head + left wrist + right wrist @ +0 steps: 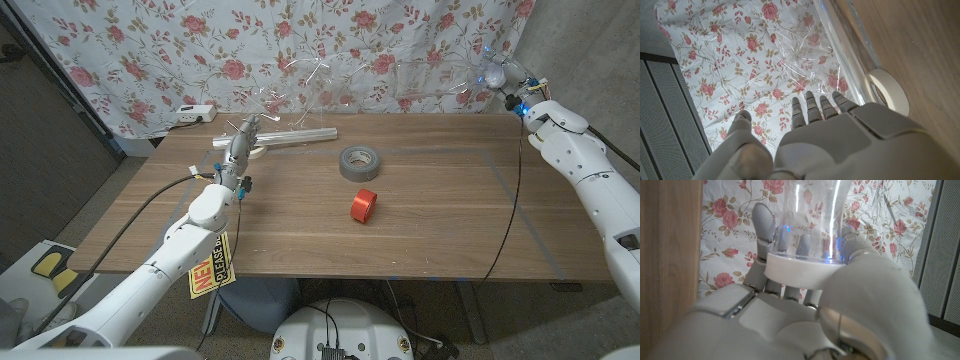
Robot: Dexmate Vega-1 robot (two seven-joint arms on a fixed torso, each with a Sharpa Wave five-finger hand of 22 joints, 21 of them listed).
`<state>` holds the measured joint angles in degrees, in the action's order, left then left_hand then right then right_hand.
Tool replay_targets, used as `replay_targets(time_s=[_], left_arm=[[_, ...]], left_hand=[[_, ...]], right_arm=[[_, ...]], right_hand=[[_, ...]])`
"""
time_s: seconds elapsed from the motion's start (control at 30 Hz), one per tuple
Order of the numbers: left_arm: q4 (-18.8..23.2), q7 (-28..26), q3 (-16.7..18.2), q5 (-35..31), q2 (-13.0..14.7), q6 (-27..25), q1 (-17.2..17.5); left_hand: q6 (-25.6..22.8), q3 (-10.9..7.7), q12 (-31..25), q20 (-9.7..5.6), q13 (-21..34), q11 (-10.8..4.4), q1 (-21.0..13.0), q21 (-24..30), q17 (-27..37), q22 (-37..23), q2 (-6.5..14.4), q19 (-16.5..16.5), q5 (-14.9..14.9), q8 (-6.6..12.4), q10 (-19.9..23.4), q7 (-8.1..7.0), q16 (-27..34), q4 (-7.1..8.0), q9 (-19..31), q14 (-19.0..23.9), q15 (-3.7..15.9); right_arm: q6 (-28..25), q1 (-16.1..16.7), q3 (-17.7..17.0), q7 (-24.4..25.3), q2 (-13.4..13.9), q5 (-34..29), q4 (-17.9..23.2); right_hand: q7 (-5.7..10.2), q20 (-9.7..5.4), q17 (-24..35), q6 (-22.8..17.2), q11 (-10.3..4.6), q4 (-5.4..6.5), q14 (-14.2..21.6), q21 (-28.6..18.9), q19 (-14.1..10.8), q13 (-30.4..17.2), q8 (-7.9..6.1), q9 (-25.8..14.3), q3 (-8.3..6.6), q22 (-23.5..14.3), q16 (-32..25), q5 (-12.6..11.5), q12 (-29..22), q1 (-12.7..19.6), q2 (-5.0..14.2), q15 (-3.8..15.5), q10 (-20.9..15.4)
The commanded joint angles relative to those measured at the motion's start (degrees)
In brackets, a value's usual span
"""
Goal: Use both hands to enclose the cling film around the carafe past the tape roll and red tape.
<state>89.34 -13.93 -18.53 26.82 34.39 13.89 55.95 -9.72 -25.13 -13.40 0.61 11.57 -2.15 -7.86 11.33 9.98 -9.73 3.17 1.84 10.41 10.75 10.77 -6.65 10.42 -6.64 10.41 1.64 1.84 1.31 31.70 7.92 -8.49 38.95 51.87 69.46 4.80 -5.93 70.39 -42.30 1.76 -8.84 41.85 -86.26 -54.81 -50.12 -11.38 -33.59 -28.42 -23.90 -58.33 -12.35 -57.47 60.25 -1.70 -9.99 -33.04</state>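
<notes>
The right robot hand is raised at the far right corner of the wooden surface, its fingers wrapped around a clear glass carafe. In the right wrist view the carafe's white base ring sits against the palm, with small blue lights glinting through the glass.

The left robot hand reaches toward the far left part of the surface. Its fingers are extended and slightly apart against the cling film, a wrinkled transparent sheet that rises in front of the floral curtain. The hand is not pinching the film.

The film comes off a long clear roll lying along the far edge, just beside a pale ring of masking tape.

Nearer the middle of the surface a grey duct tape roll lies flat. A red tape roll stands on its edge a little closer to the robot. Both are well apart from the carafe.

A yellow and red tag hangs from the left forearm; "PLEASE" can be read on it. A white power strip lies at the curtain's foot.
</notes>
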Motion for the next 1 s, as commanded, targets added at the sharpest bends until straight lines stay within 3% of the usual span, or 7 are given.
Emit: replay_targets(time_s=[0.03,0.23,0.27,0.4,0.7,0.8,1.0], left_arm=[[-0.3,-1.1,0.3,-2.1,0.9,-0.5,-0.8],[1.1,-3.7,0.7,-5.7,2.7,-2.2,-0.8],[0.9,-4.3,0.7,-6.3,2.6,-2.1,-0.9],[3.0,-6.5,0.8,-8.7,4.0,-5.9,-1.0],[0.9,-2.1,0.7,-7.7,5.0,-3.6,-2.3],[2.5,-3.5,0.3,-10.7,6.8,-6.4,-2.8],[2.9,-3.4,0.9,-11.1,7.7,-7.3,-3.1]], left_hand=[[-0.2,-0.22,-0.2,0.35,0.2,-0.19,-0.7,-0.3,0.1,-0.2,0.2,0.3,0.1,0.25,0.7,0.54,0.1,-0.52,0.0,0.2,0.36],[0.1,-0.54,0.0,0.13,0.2,-0.43,-1.5,-0.3,0.0,-0.2,0.3,0.3,0.1,0.13,0.3,0.47,0.1,-1.02,0.0,0.1,0.90],[0.2,-0.66,0.1,1.32,0.2,-0.37,-1.9,-0.4,0.0,-0.2,0.2,0.0,0.0,0.14,0.1,0.49,0.0,-1.35,0.0,-0.1,0.54],[0.2,-0.71,0.4,1.67,0.2,-0.35,-2.3,-0.4,0.0,-0.2,-0.1,0.0,0.0,0.19,-0.6,0.63,0.1,-1.69,0.0,0.2,0.04],[0.2,-0.71,0.3,2.32,0.3,-0.48,-2.8,-0.3,0.1,-0.2,-0.5,0.2,-0.2,0.19,-0.5,0.70,0.5,-2.08,0.1,1.3,0.01],[0.3,-0.77,0.4,2.37,0.3,-0.41,-3.0,-0.3,0.1,-0.2,-0.6,0.3,-0.2,0.18,-0.7,0.64,0.5,-2.20,0.1,1.3,-0.02],[0.5,-1.01,0.4,2.71,0.3,-0.87,-3.6,-0.4,0.1,-0.2,-0.5,0.1,-0.1,0.14,-0.8,0.51,0.4,-2.47,0.1,1.2,-0.10]], right_arm=[[-0.1,-0.1,-0.3,0.1,0.5,0.1,-0.2],[-0.6,-0.6,0.2,0.4,0.8,-0.4,-0.3],[-0.6,-0.7,0.3,0.3,0.8,-0.6,-0.4],[-0.6,-1.1,0.5,0.2,0.6,-0.7,-1.1],[-0.8,-2.3,1.3,-0.7,0.3,-1.3,-2.9],[-0.8,-2.7,1.7,-1.3,0.0,-1.4,-3.6],[-0.5,-3.0,1.7,-1.6,0.0,-1.5,-4.1]], right_hand=[[-2.78,-6.56,0.2,-2.6,-6.00,-0.09,20.1,-0.5,2.3,-0.1,0.19,-0.2,-0.41,0.2,-13.5,-0.1,-0.4,10.2,10.46,22.35,-5.8],[-2.54,-6.56,0.2,-2.5,-6.02,-0.09,20.0,-0.9,2.4,0.0,0.23,-0.2,-0.59,0.5,-13.5,0.0,-0.6,10.0,10.42,22.34,-5.7],[-2.55,-6.55,0.2,-2.5,-6.13,-0.09,20.0,-1.1,2.4,0.0,0.23,-0.2,-0.62,0.4,-13.6,0.0,-0.6,10.0,10.42,22.34,-5.8],[-2.59,-6.55,0.2,-2.4,-6.05,-0.10,20.0,-1.1,2.6,0.0,0.23,-0.3,-0.72,0.6,-13.6,0.0,-0.7,9.9,10.41,22.34,-5.8],[-2.50,-6.54,0.2,-2.4,-5.99,-0.09,19.9,-1.6,2.7,0.1,0.20,-0.2,-0.94,0.8,-13.7,0.1,-0.9,9.7,10.38,22.34,-5.8],[-2.48,-6.53,0.2,-2.5,-6.16,-0.08,19.9,-1.7,2.9,0.2,0.23,-0.2,-1.00,0.9,-13.7,0.1,-0.9,9.7,10.37,22.33,-5.7],[-2.56,-6.54,0.2,-2.5,-6.01,-0.07,19.9,-1.9,3.0,0.3,0.19,-0.2,-1.10,1.0,-13.7,0.1,-1.0,9.5,10.36,22.32,-5.7]])
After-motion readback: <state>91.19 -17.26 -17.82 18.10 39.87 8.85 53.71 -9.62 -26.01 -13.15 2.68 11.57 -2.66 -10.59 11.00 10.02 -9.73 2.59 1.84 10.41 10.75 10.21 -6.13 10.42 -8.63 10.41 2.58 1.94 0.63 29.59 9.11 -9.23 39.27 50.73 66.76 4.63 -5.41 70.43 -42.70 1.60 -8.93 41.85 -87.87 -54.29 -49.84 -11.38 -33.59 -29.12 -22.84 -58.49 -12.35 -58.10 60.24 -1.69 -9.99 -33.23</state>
